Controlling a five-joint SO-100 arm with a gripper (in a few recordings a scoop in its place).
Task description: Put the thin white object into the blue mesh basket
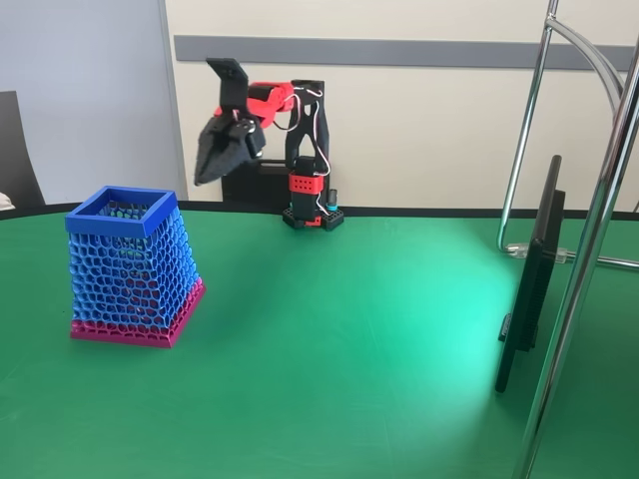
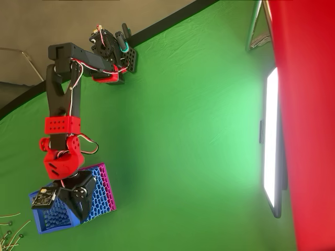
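The blue mesh basket [image 1: 130,264] stands on the green table at the left, with a solid blue rim and a magenta base band. In the overhead view my black gripper [image 2: 79,213] hangs over the basket [image 2: 102,191], tip pointing down toward its opening. In the fixed view the gripper [image 1: 203,177] is raised above and behind the basket's rim, and its jaws look shut into a narrow wedge with nothing visible between them. Several thin white objects [image 2: 9,226] lie at the bottom left edge of the overhead view, just left of the basket.
The arm's red and black base [image 1: 310,205] sits at the table's back edge. A dark flat screen [image 1: 529,289] on a chrome stand [image 1: 589,239] occupies the right side. Open green cloth [image 1: 339,339] lies between the basket and the screen.
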